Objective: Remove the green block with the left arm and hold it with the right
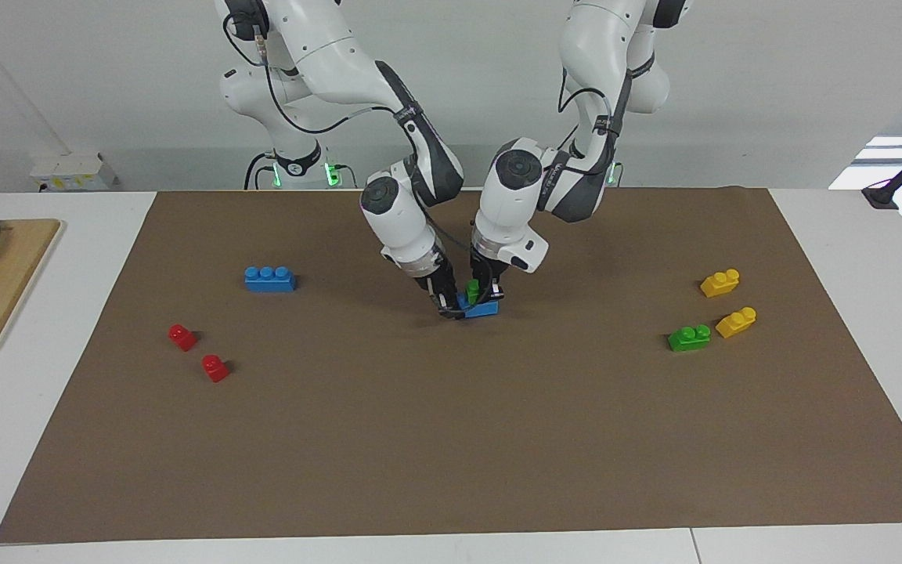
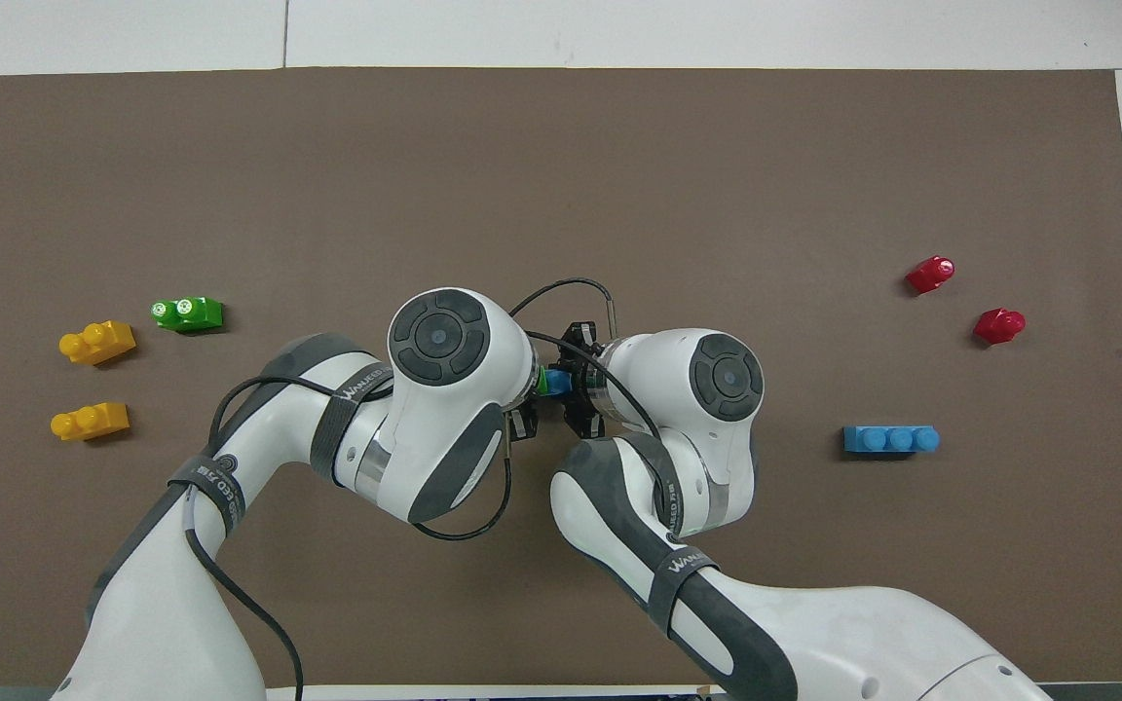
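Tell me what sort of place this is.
Probably a robotics lab bench set up for manipulation trials: two white robot arms mounted at a white table, a brown mat laid over it, and toy bricks such as a blue brick scattered about.

White arms [image 1: 412,211]; grey joints; black cables [image 2: 464,531].

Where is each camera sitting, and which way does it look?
Facing view: high across the table, looking at the robots; both white arms show, cut off at the top, the left pincer shut on the small bright green plastic brick, the right pincer shut on the blue plastic brick under it.
Overhead view: high above the robots' end, looking forward and steeply down; arms enter from the bottom, their wrists covering the stacked bricks.
Both share: the brown mat, both arms, the stacked bricks.
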